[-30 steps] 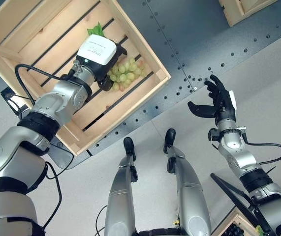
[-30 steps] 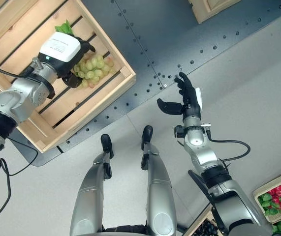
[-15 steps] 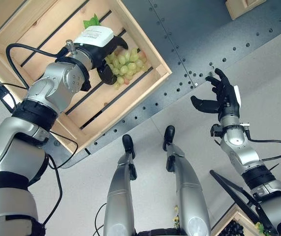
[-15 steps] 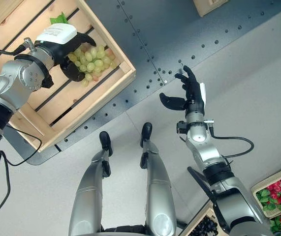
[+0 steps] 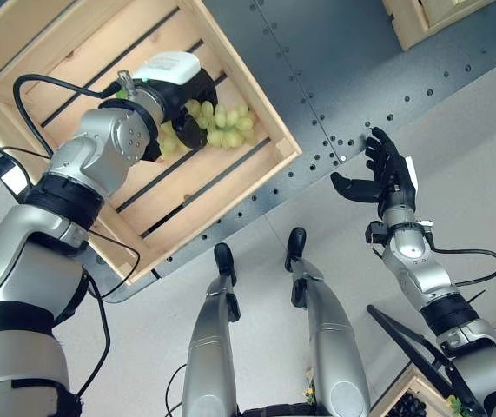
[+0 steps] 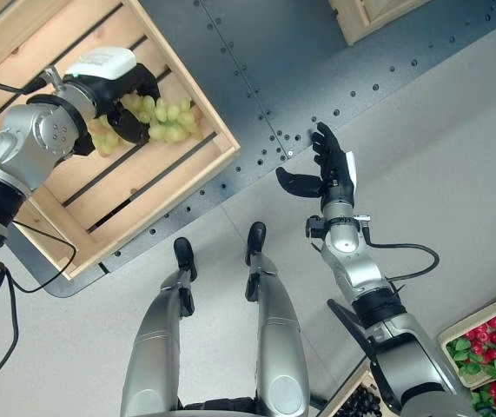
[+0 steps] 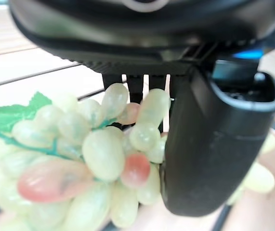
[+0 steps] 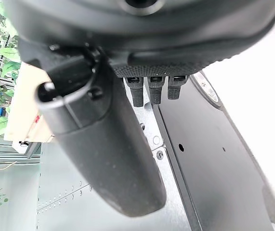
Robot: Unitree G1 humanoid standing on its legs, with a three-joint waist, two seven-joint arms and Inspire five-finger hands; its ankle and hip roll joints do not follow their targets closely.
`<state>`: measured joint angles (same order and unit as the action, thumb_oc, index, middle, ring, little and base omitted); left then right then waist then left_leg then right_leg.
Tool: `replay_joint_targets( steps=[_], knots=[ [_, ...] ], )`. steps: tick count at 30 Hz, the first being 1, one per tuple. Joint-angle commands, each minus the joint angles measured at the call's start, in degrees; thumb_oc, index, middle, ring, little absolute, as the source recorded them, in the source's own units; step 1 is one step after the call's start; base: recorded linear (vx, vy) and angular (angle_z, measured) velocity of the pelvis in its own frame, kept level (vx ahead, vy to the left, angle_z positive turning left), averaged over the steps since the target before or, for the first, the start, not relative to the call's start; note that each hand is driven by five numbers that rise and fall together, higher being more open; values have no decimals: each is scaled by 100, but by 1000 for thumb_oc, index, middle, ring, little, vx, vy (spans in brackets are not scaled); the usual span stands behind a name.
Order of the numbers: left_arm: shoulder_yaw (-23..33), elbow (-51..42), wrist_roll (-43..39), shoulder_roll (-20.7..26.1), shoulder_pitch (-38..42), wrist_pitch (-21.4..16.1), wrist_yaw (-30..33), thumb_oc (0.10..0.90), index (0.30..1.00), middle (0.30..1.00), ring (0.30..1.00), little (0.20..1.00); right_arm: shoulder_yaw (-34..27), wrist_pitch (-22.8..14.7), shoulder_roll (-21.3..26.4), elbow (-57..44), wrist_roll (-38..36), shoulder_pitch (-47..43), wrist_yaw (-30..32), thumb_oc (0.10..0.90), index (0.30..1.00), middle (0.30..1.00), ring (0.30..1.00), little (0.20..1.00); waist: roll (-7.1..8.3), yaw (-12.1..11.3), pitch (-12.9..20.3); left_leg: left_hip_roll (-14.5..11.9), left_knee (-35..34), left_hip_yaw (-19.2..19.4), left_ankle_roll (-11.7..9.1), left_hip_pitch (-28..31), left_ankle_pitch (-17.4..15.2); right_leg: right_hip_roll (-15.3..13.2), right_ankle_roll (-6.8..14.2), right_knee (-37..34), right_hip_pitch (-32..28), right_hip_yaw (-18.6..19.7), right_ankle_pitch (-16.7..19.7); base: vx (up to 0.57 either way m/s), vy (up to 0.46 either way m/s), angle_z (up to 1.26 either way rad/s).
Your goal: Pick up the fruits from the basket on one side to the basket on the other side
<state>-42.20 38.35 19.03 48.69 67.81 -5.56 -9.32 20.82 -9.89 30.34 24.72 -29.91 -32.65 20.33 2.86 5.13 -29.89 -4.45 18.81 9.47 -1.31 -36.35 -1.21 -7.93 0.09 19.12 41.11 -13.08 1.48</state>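
The left robot hand (image 5: 182, 91) has swung further over the wooden crate (image 5: 230, 187), fingers curled round the grapes (image 5: 226, 126), still closing; the right robot hand (image 5: 385, 178) waits open.

The left robot hand (image 5: 181, 87) covers part of the grape bunch (image 5: 221, 124), its fingertips lost among the grapes. The wooden crate (image 5: 256, 104) runs off the frame's top and left. In the left wrist view the nearest grapes (image 7: 45, 180) blur. Another crate (image 5: 426, 17) is cut at the top edge.
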Motion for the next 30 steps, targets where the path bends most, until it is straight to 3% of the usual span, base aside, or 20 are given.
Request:
replay_joint_targets(
  steps=[1,6,7,13,19,27,30],
  knots=[
    [-56,-256,-124,-88,-1101,-287,-145,400,300,300,300,300,-500,-377,47,-368,-71,44,206,800,900,900,900,900,-4,-121,9,130,-58,213,-37,-1,-37,170,270,-124,-459,-120,-340,0,0,0],
    [384,-404,-1185,-108,-1383,-181,524,400,300,300,300,300,-520,-416,15,-449,-27,173,257,800,900,900,900,900,-28,-163,9,172,-232,199,-21,297,-26,196,287,-236,-714,-98,-340,0,0,0],
    [778,-372,-1604,-264,-1608,-198,767,400,300,300,300,300,-545,-438,-44,-515,68,244,285,800,900,900,900,900,-33,-188,9,193,-301,192,-11,411,-14,205,285,-270,-813,-98,-345,0,0,0],
    [2065,-179,-2765,-878,-2431,-738,1638,400,300,300,300,300,-657,-589,-297,-850,510,566,231,800,900,900,900,900,-62,-260,9,260,-447,141,34,880,-32,196,282,-283,-1217,-86,-413,0,0,0],
    [2876,-366,-3845,-1526,-3035,-1194,2008,400,300,300,300,300,-682,-692,-534,-1267,891,722,67,800,900,900,900,900,-144,-328,9,347,-543,62,83,1550,-84,150,259,-255,-1837,-81,-521,0,5,0],
    [3503,-1238,-5081,-2282,-3531,-1160,2193,400,300,300,300,300,-725,-730,-689,-1581,978,805,-540,800,900,900,900,900,-242,-353,33,404,-336,-40,116,2246,-299,54,137,-101,-2606,-91,-745,15,29,8],
    [3674,-1661,-5424,-2440,-3736,-1214,2271,400,300,300,300,300,-652,-668,-751,-1780,823,834,-1140,800,900,900,900,900,-279,-375,204,427,-362,-60,129,2493,-355,3,117,-156,-2880,-137,-792,45,9,7]
  ],
)
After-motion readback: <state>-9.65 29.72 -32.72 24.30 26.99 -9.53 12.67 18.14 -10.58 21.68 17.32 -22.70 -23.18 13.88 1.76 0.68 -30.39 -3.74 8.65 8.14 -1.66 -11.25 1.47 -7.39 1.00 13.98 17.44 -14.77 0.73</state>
